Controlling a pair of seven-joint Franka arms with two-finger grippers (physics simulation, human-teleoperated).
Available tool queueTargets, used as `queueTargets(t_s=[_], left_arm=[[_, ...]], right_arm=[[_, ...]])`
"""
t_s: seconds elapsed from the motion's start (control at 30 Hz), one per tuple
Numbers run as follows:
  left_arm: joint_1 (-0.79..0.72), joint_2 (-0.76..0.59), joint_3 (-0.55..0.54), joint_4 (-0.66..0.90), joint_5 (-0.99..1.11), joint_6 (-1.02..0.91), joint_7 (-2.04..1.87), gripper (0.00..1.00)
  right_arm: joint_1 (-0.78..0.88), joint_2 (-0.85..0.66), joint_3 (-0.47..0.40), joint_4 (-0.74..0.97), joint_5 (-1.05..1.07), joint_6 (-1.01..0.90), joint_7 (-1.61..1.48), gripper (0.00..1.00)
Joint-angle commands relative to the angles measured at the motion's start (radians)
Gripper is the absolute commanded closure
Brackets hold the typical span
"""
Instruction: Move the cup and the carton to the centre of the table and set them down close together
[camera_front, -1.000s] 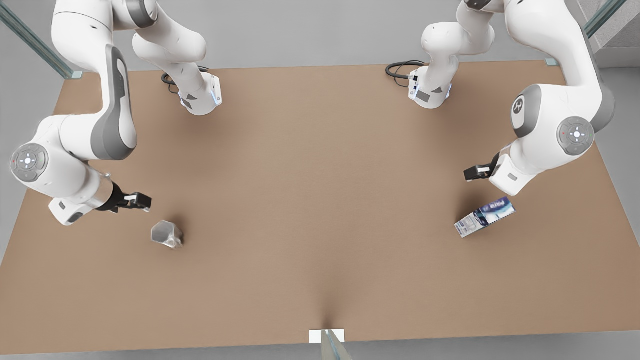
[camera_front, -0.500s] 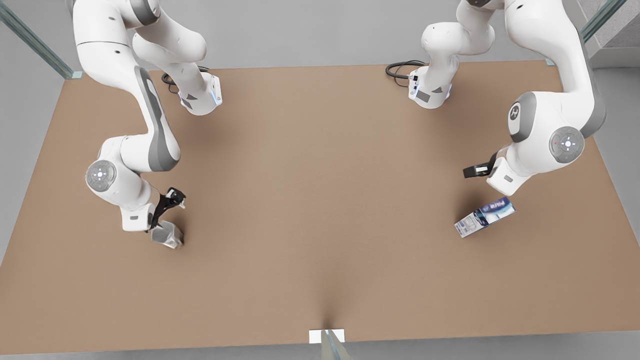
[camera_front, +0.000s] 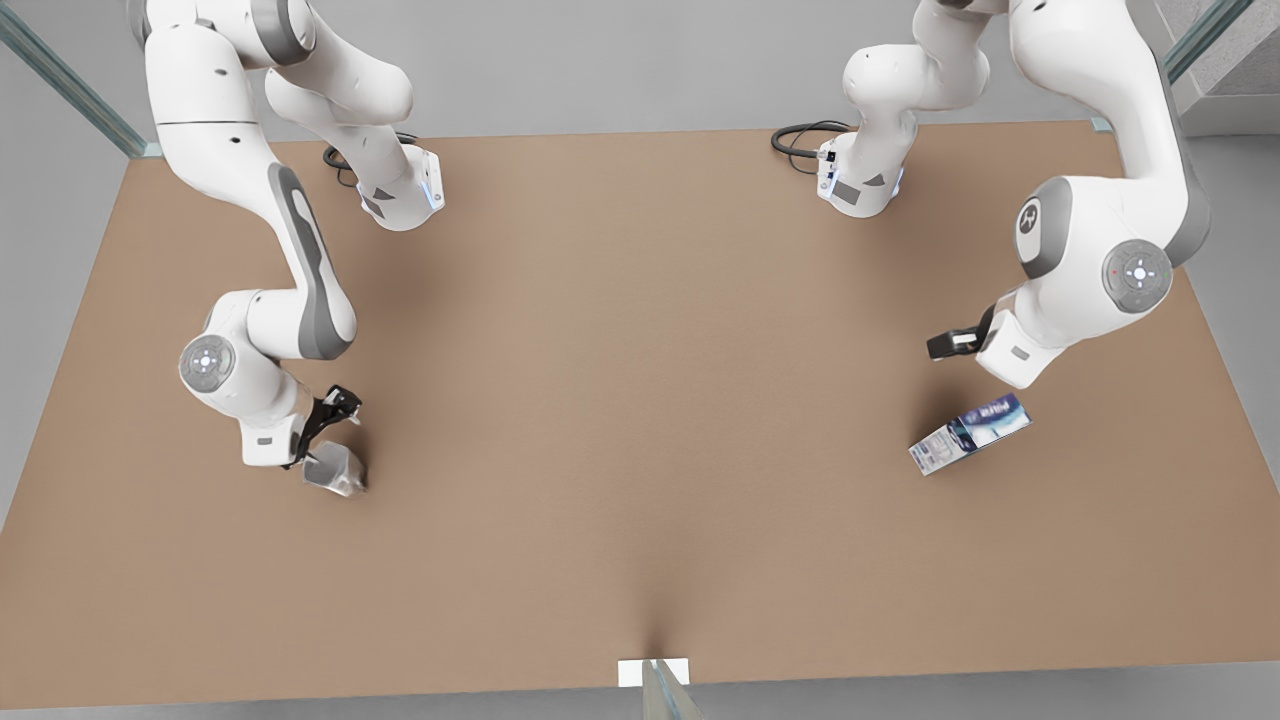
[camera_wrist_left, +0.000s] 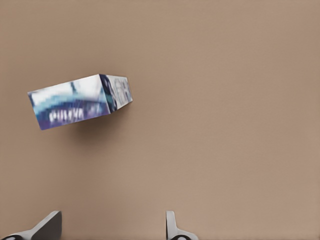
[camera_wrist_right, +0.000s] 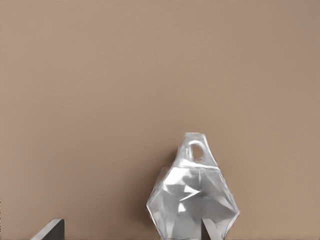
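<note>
The silvery faceted cup (camera_front: 335, 470) stands on the table (camera_front: 640, 400) near the front view's left side. My right gripper (camera_front: 330, 418) hangs just over it, pointing down. In the right wrist view the cup (camera_wrist_right: 192, 200) sits close in, and the right gripper (camera_wrist_right: 130, 232) is open, one fingertip (camera_wrist_right: 210, 231) overlapping the cup's edge. The white and blue carton (camera_front: 970, 433) lies on its side at the front view's right. My left gripper (camera_front: 950, 343) hovers above and behind it. In the left wrist view the left gripper (camera_wrist_left: 110, 232) is open, apart from the carton (camera_wrist_left: 80, 101).
Both arm bases (camera_front: 400, 200) (camera_front: 860, 185) stand at the table's far edge, with black cables (camera_front: 800, 135) beside them. A small white marker (camera_front: 653, 672) sits at the middle of the near edge. Bare brown top stretches between cup and carton.
My right arm has swung in from the front view's left, turned its wrist downward and lowered over the cup. The left arm has shifted only slightly. Cup and carton have not moved.
</note>
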Motion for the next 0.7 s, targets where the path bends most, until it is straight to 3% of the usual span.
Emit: queueTargets(t_s=[0.0,0.13,0.2,0.67], left_arm=[[0.0,0.001,0.0,0.001,-0.002,0.0,0.001,0.0],[0.0,0.005,0.0,-0.007,-0.002,0.0,-0.001,0.0],[0.0,0.005,0.0,-0.007,-0.002,0.0,-0.001,0.0],[0.0,0.017,0.0,-0.008,0.001,0.0,-0.001,0.0]], right_arm=[[0.001,0.004,0.0,-0.002,0.0,0.024,0.0,0.0],[0.001,0.043,-0.021,-0.017,0.002,0.061,-0.012,0.0],[0.003,0.071,-0.051,-0.016,0.101,0.072,-0.106,0.0],[0.044,0.126,-0.055,-0.017,0.103,0.075,0.0,0.0]])
